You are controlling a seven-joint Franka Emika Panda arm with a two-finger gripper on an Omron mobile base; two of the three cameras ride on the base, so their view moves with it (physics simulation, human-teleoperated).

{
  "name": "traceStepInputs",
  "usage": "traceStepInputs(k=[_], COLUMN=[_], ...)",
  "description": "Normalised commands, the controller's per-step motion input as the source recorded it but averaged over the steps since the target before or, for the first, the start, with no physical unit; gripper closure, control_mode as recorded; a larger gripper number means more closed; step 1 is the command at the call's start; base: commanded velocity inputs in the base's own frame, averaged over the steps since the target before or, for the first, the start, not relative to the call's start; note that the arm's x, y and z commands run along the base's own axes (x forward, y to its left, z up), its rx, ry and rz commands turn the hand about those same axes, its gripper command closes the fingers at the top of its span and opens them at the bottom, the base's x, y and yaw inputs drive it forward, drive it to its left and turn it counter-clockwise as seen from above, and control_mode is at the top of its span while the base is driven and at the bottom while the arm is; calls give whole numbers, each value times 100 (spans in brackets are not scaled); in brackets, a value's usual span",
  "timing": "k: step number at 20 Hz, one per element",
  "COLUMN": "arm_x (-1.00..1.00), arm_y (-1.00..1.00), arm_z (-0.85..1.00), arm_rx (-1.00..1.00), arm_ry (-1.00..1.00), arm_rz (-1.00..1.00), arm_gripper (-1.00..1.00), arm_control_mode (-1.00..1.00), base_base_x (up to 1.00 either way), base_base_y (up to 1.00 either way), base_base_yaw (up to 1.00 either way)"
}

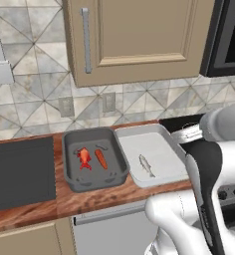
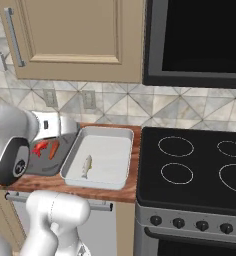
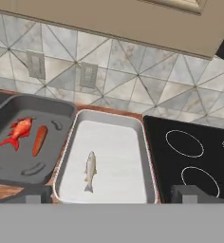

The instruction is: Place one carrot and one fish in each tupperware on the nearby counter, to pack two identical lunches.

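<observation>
Gripper [image 3: 109, 193]: jaws spread wide, holding nothing; its two dark fingertips [image 3: 35, 194] stand far apart at the bottom of the hand view, raised above the counter [image 1: 64, 199] and facing the tiled wall [image 3: 133, 71].

Light tray [image 3: 147, 152]: directly ahead of and below the gripper, lying between the fingertips' lines. Contains one silver fish [image 3: 89, 171], lengthwise near the tray's middle, slightly toward the gripper.

Dark tray [image 3: 61, 107]: ahead and left of the gripper, side by side with the light tray, the walls touching or very nearly so. Contains one red fish [image 3: 19, 132] and one carrot [image 3: 39, 140], lying next to each other, the carrot on the side nearer the light tray.

Stovetop [image 3: 194, 152]: black glass with ringed burners, ahead and right of the gripper, just beside the light tray.

Cabinet [image 1: 139, 35]: beige door on the wall above the trays
</observation>
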Motion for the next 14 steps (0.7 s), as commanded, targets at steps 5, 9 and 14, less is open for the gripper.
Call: traceStepInputs(k=[5,9,14], arm_x=[-34,0,0], arm_y=[-6,0,0], arm_z=[0,0,0], arm_rx=[-1,0,0], arm_ry=[-8,0,0], arm_rz=[1,0,0], arm_gripper=[-100,-100,-100], arm_control_mode=[100,100,100], base_base_x=[-46,-39,-5], base_base_y=[-49,-100,-100], base_base_yaw=[0,0,0])
